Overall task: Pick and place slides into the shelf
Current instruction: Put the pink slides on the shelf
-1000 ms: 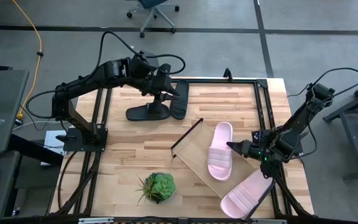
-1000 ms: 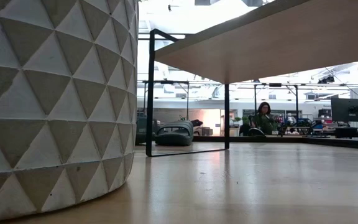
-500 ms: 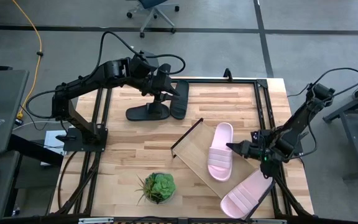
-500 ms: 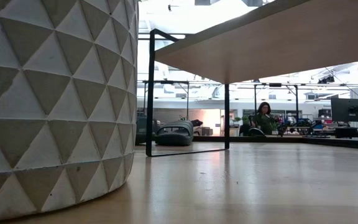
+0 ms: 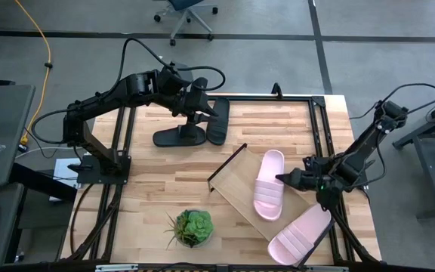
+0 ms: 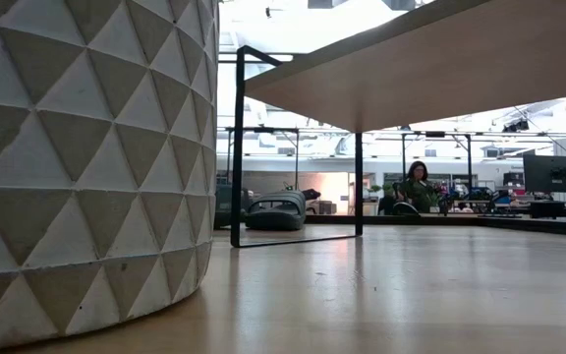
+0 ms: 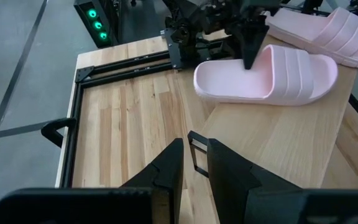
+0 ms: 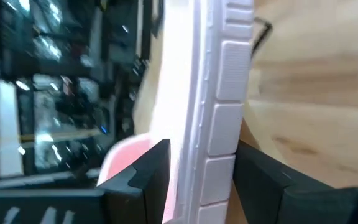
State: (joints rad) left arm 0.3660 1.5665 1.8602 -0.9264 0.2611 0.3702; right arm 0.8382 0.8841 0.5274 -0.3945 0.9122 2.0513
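A pale pink slide (image 5: 268, 187) lies sole down on the light-wood shelf (image 5: 236, 189), which stands slantwise at the table's right on black frame legs (image 6: 239, 147). My right gripper (image 5: 286, 179) is part open around the side wall of this slide from its right side. A second pink slide (image 5: 300, 234) lies at the shelf's near right end. Two black slides (image 5: 180, 137) (image 5: 218, 121) lie on the table at the far left. My left gripper (image 5: 198, 113) hangs above them, its fingers (image 7: 222, 171) a narrow gap apart and empty. My right gripper has the pink slide's long side wall (image 8: 225, 93) between its two fingers, about mid-length. One finger (image 7: 251, 53) stands inside on the footbed and the other outside. The fingers slant down from the table's right, across the slide. The slide rests flat on the shelf.
A white faceted planter (image 6: 86, 167) with a green plant (image 5: 191, 227) stands near the table's front edge, left of the shelf. A black frame (image 5: 319, 113) runs along the table's far and right edges. A person (image 6: 416, 187) sits far off in the room.
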